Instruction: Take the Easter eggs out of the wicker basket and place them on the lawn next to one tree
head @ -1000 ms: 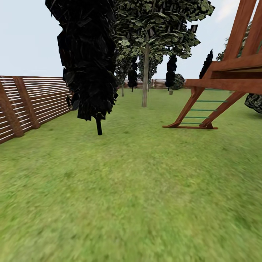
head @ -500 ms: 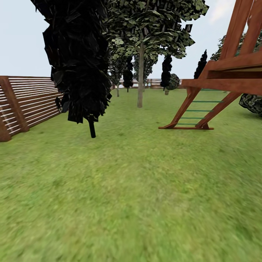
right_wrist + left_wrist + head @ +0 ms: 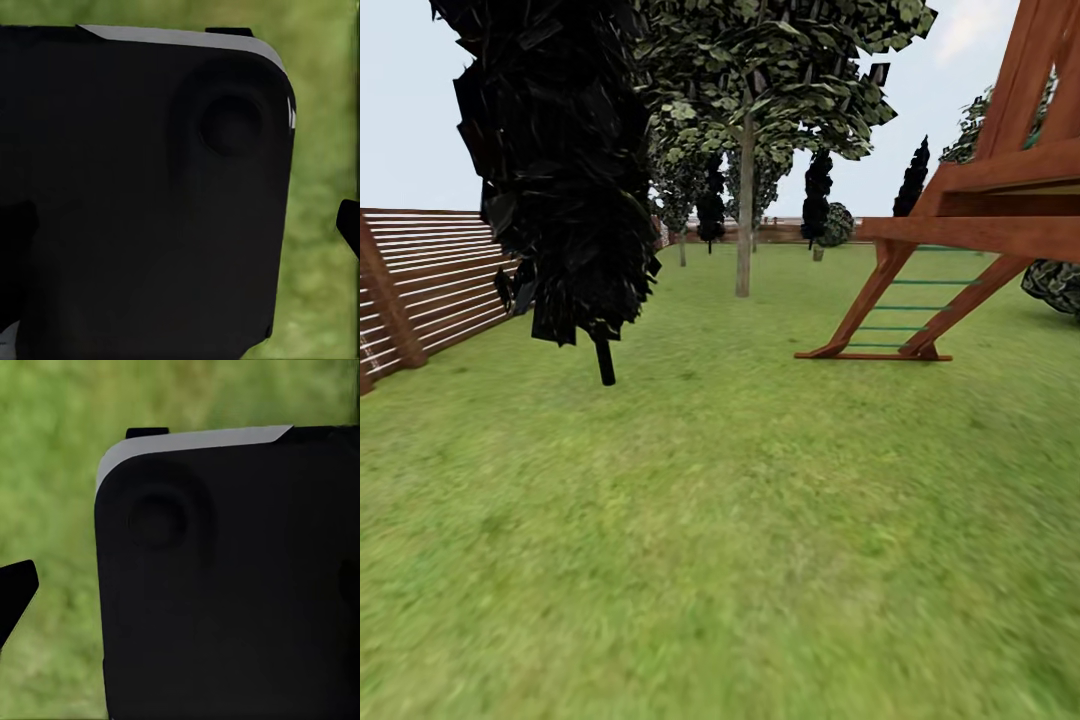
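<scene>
The lawn spreads wide and green ahead of me. A tree with a straight grey-brown trunk and a broad leafy crown stands far ahead, near the middle of the head view. The Easter eggs and the wicker basket are out of view. In the left wrist view one black fingertip pokes in at the edge beside a large black body panel, over grass. The right wrist view likewise has a fingertip at its edge beside a black panel. I cannot make out either gripper's jaws.
A dark narrow conical tree stands close on the left, its thin stem in the grass. A slatted wooden fence runs along the left. A wooden play frame with a ladder rises on the right. More trees line the far end.
The whole head view has shifted: the camera moved, so the trees, fence and play frame sit slightly further left and look a little nearer. Nothing in the garden itself moved.
</scene>
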You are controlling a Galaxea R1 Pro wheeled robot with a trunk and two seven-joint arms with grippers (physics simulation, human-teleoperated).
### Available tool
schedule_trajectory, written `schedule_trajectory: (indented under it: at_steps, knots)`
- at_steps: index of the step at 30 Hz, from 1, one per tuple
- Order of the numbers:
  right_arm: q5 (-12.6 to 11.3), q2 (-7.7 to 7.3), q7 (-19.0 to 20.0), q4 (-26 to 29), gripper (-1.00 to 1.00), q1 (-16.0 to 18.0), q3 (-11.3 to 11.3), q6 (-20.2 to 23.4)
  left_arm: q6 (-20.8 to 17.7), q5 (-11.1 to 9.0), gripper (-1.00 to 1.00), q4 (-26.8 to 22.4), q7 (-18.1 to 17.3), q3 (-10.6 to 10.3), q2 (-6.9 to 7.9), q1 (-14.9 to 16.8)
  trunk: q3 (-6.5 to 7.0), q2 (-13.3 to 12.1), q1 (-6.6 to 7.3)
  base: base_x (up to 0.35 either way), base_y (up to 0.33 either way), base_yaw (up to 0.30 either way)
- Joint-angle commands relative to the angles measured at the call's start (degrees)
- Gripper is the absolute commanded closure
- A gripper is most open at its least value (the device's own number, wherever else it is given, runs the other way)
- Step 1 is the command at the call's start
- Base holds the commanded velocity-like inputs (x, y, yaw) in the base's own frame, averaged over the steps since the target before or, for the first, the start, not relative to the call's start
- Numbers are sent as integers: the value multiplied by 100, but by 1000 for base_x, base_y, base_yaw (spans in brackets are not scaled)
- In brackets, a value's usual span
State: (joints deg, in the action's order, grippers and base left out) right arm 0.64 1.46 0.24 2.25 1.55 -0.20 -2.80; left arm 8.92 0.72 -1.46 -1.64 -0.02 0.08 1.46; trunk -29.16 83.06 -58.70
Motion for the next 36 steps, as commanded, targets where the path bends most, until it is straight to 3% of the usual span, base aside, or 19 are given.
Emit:
schedule_trajectory:
  at_steps: [1,12,36]
  knots:
    - [6,1,6,-5,-100,4,-3,-19,21,7,-100,5,-12,2,1,4,-6,2,-3,339,-87,-22]
    - [6,4,11,-1,-100,4,-1,-22,92,7,-100,5,-13,-4,1,4,-9,2,-3,339,-78,-96]
    - [6,51,10,-12,-100,4,-2,-19,110,13,-100,5,-20,-13,2,4,-9,2,-3,339,-71,-4]
